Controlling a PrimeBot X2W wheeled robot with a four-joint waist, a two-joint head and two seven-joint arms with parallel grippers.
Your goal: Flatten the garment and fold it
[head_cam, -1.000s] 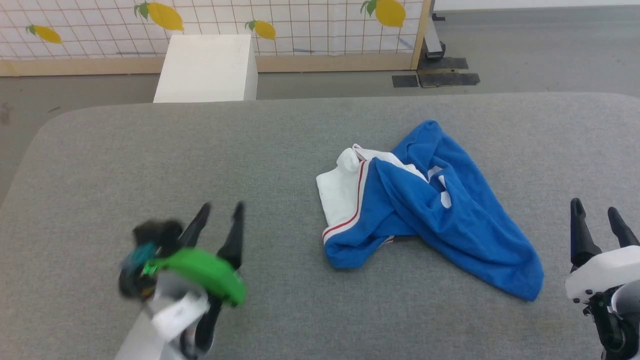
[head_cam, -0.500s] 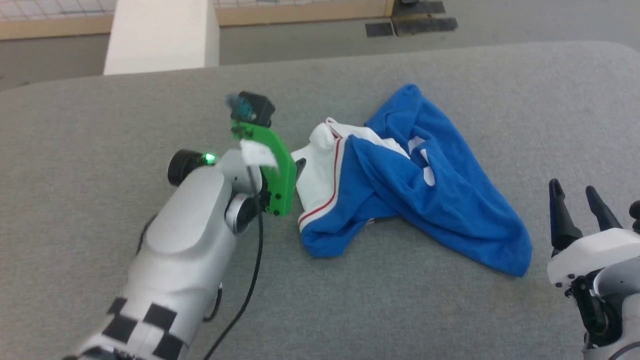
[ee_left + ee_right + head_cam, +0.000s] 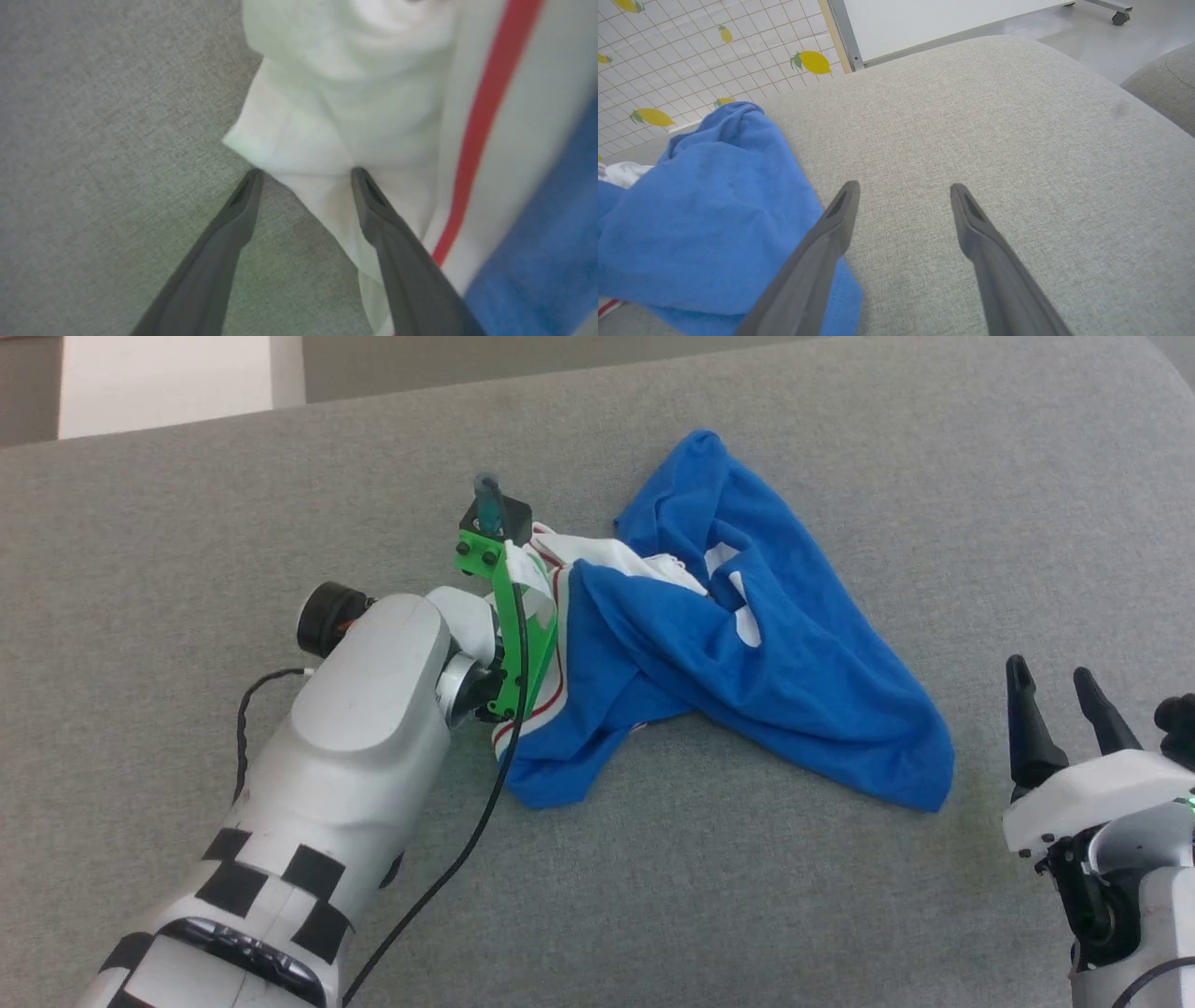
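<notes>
Left claw (image 3: pixel 306 173) spread wide, tips at white sleeve of garment (image 3: pixel 327 107); right claw (image 3: pixel 903 186) spread, empty.

Left forearm (image 3: pixel 364 737): smooth silver-grey shell, rounded edges. Black-and-white checker patches (image 3: pixel 271 896) further down the shell. Black round cap (image 3: pixel 327 616) at the wrist. Bright green flat bracket (image 3: pixel 509 625) bolted on, black screw heads at both ends. Small black camera block (image 3: pixel 495 515) on top, bluish lens. Thin black cable (image 3: pixel 467 845) from bracket down along the arm. Second black cable loop (image 3: pixel 243 728) on the outer side, white plug end. Left gripper (image 3: pixel 306 172): two long dark grey fingers (image 3: pixel 224 242), tapered, grooved inner faces. Right gripper (image 3: pixel 1048 668): same dark fingers, white rounded housing (image 3: pixel 1092 798), dark joint below, tiny green light (image 3: pixel 1189 801) at the edge.
</notes>
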